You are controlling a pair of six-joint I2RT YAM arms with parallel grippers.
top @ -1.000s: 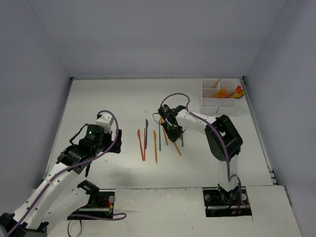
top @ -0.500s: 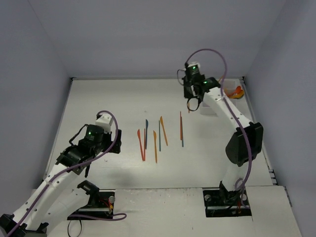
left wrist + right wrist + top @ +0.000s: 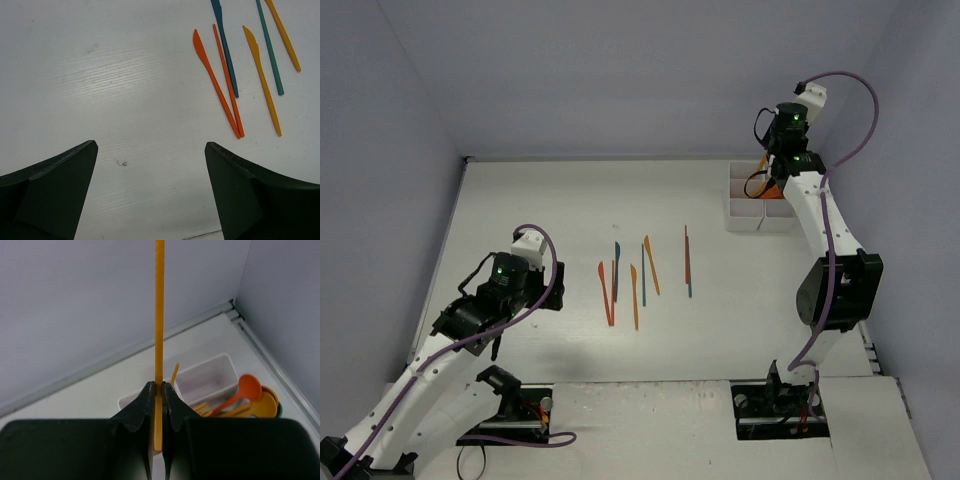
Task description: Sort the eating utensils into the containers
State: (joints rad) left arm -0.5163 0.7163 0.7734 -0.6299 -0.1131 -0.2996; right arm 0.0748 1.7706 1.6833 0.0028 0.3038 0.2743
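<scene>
Right gripper [image 3: 158, 389] pinches an orange utensil [image 3: 159, 310] near its end, high over the tray [image 3: 212, 374]; released from there it could bounce out, though which compartment lies beneath is unclear. Left gripper [image 3: 150, 146] gapes, empty

a white table [image 3: 540, 200] bearing a faint dark scuff mark [image 3: 121, 163] is closed in by pale grey-blue walls [image 3: 620, 80] along its far and side edges.

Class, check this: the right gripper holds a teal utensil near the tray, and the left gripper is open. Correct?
No: the right wrist view shows the utensil in the right gripper is orange, not teal. It is near the tray, and the left gripper is open.
</scene>
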